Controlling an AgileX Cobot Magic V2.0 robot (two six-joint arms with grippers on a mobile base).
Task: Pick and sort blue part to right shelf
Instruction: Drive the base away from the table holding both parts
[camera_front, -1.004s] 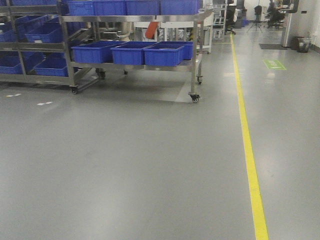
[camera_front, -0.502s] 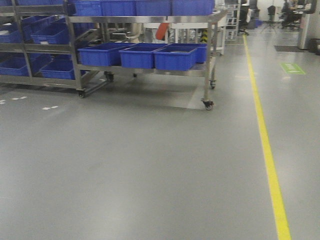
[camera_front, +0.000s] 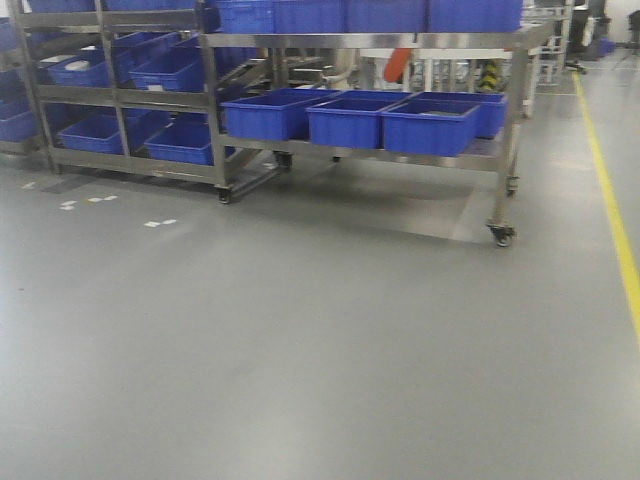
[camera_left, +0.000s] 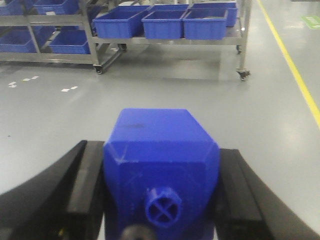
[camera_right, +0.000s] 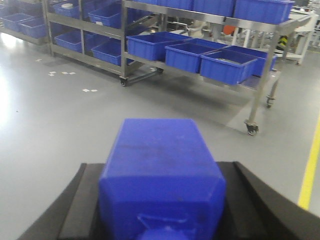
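The blue part (camera_left: 161, 175), a boxy matte-blue block with sloped shoulders and a small round nub facing the camera, sits between the black fingers (camera_left: 86, 180) of my left gripper (camera_left: 159, 150), which is shut on it. My right gripper (camera_right: 161, 167) is shut on a similar blue block (camera_right: 161, 165) with a larger cap at its near end. Both are held above the grey floor. Ahead stands the right steel shelf (camera_front: 515, 110) on casters, with blue bins (camera_front: 430, 125) on its lower level. Neither gripper shows in the front view.
A second steel rack (camera_front: 115, 95) with tilted blue bins stands to the left of it. A caster (camera_front: 501, 235) sticks out at the shelf's front right leg. A yellow floor line (camera_front: 612, 215) runs along the right. White tape marks (camera_front: 160, 222) lie on the grey floor.
In the front view the shelves have slid rightward and grown larger, and the yellow line has moved towards the right edge. The view has swung left and come closer to the racks.
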